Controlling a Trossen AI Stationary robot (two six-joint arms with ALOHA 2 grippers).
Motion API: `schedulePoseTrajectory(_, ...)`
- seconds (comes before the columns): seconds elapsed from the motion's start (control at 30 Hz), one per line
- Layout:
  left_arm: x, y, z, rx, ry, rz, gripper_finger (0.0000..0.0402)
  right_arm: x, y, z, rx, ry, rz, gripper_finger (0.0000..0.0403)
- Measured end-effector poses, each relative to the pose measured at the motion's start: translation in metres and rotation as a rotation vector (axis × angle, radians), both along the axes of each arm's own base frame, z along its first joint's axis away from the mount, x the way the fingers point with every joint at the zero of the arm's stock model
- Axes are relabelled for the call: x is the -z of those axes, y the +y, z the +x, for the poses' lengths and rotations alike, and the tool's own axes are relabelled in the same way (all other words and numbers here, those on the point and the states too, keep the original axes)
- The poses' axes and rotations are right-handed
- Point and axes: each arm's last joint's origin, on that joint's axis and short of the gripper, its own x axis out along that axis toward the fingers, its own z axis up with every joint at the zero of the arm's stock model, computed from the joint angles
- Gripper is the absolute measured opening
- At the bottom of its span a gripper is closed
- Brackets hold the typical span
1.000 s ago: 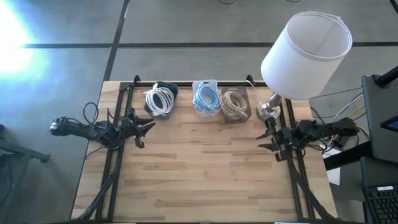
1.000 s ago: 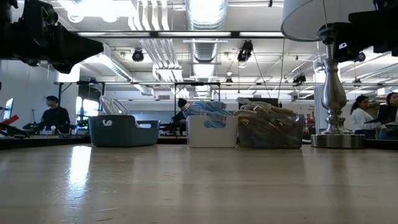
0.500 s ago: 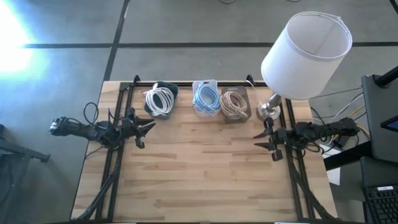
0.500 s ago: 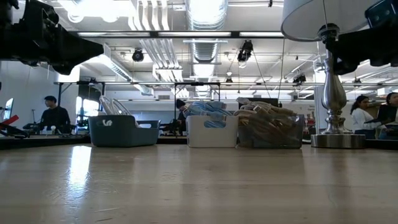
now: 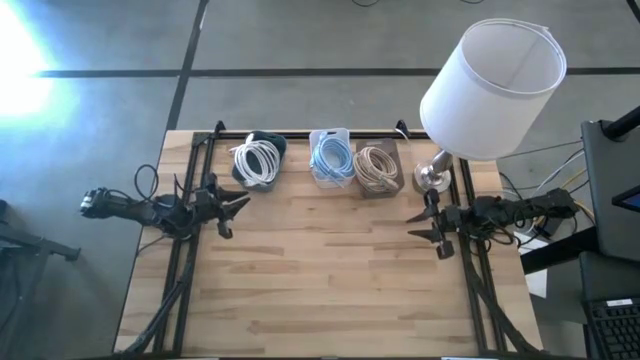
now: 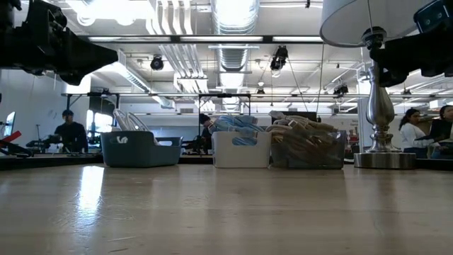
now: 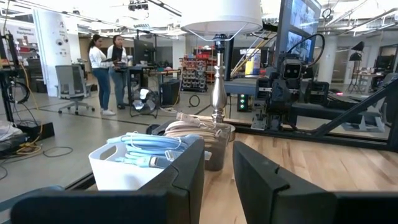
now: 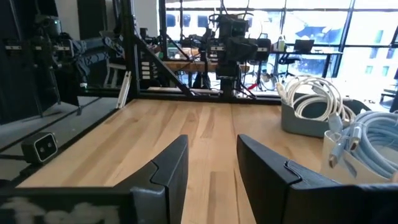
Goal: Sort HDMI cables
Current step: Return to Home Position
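Observation:
Three bins stand in a row at the table's far edge. White coiled HDMI cables (image 5: 257, 160) fill the dark bin (image 6: 139, 149), light blue coils (image 5: 332, 155) fill the white bin (image 6: 241, 150), and tan coils (image 5: 376, 167) fill the clear bin (image 6: 307, 150). My left gripper (image 5: 238, 204) is mostly shut, raised near the table's left edge beside the dark bin. My right gripper (image 5: 421, 227) is open, raised near the right edge beside the lamp base. In the left wrist view the blue coils (image 7: 149, 149) lie just ahead; the right wrist view shows white coils (image 8: 314, 93).
A table lamp with a white shade (image 5: 493, 88) and silver base (image 5: 432, 178) stands at the far right corner, close to my right arm. Black rails (image 5: 186, 250) run along both table sides. Bare wood (image 5: 320, 270) spans the middle and near part. People stand in the room behind.
My right gripper has shifted slightly toward the table's left and sunk a little, staying open. My left arm has kept still, and the cables have not moved.

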Motion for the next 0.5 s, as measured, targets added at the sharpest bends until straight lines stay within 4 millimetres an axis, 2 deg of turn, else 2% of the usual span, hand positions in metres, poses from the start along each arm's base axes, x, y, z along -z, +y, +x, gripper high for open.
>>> schedulePoseTrajectory(0.5,0.0001,0.0,0.0,0.0,0.0,0.0,0.0087,-0.0001,0.0,-0.0001,0.001,-0.001,0.0,0.0119)
